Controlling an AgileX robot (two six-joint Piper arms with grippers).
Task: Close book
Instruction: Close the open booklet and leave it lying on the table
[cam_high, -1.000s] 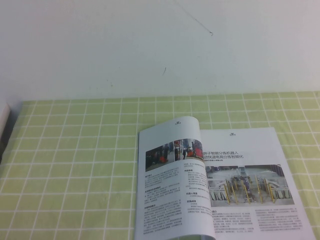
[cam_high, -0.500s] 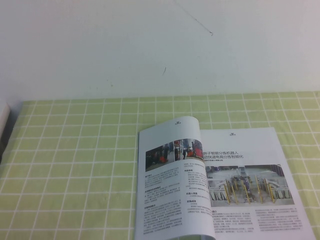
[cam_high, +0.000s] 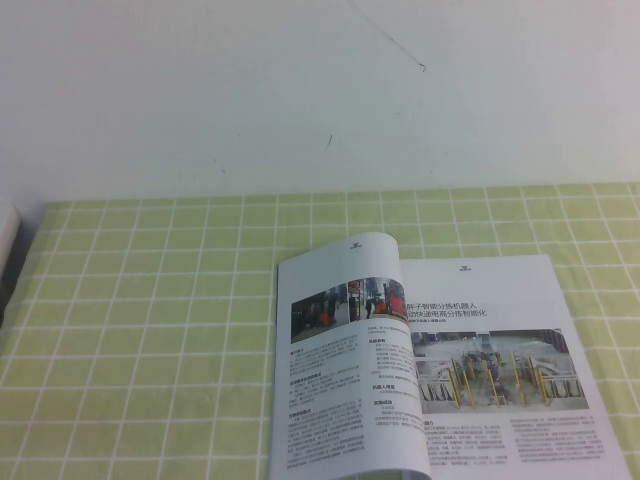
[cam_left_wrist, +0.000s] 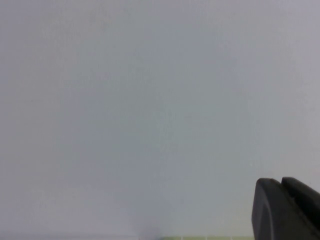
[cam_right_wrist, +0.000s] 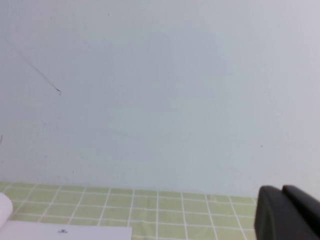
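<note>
An open magazine (cam_high: 470, 380) lies on the green checked tablecloth (cam_high: 150, 330) right of the middle, reaching the near edge of the high view. Its left page (cam_high: 340, 340) arches up and curls over toward the right page. Neither arm shows in the high view. My left gripper (cam_left_wrist: 281, 181) is shut and empty, raised and facing the bare wall. My right gripper (cam_right_wrist: 282, 189) is likewise shut on nothing, held above the table, with the magazine's far edge (cam_right_wrist: 65, 232) low in its view.
A white wall (cam_high: 320, 90) backs the table just past the cloth's far edge. A white object (cam_high: 6, 240) pokes in at the table's left edge. Bare cloth stretches to the left of the magazine.
</note>
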